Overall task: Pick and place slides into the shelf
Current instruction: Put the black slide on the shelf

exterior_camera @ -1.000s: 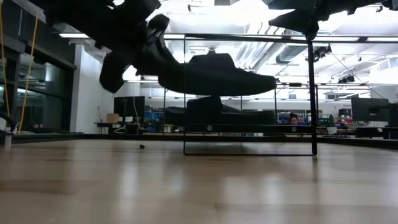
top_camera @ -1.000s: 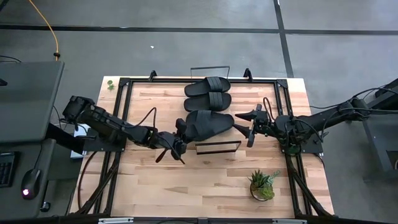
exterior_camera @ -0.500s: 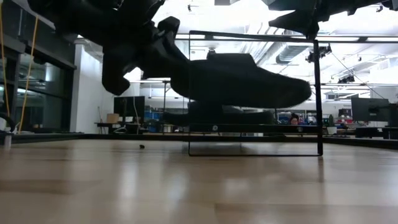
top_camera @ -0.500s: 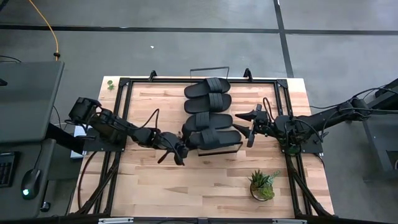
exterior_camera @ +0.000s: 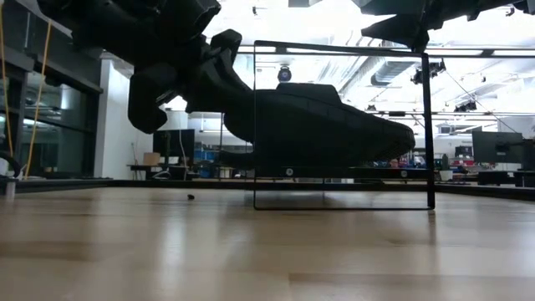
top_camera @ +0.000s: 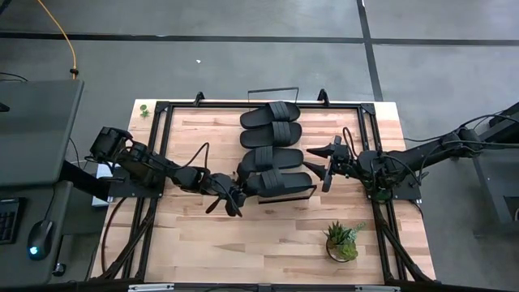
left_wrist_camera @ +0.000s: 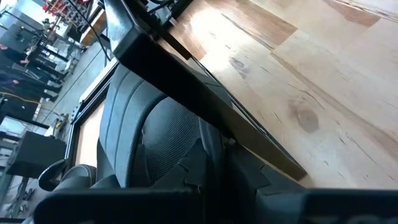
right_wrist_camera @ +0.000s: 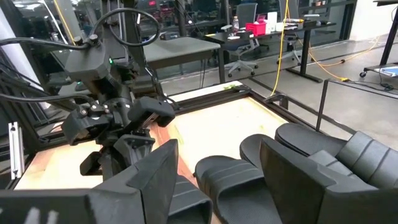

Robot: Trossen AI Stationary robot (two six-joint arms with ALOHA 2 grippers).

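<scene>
Seen from above, 4 black slides lay side by side in a row on the shelf (top_camera: 203, 130), a raised black wire rack on the pale wood desk. The left jaws (top_camera: 238, 193) were pinched on the end of the nearest slide (top_camera: 280, 183), which stretched away from them toward the right arm, well above the desk (top_camera: 268, 243). Beyond it lay the second slide (top_camera: 272, 156), then the third slide (top_camera: 272, 132) and fourth slide (top_camera: 271, 113). The right jaws (top_camera: 328, 162) stood spread, holding nothing, just past the gripped slide's far end. A small potted plant (top_camera: 343, 241) sat well apart from both jaws.
</scene>
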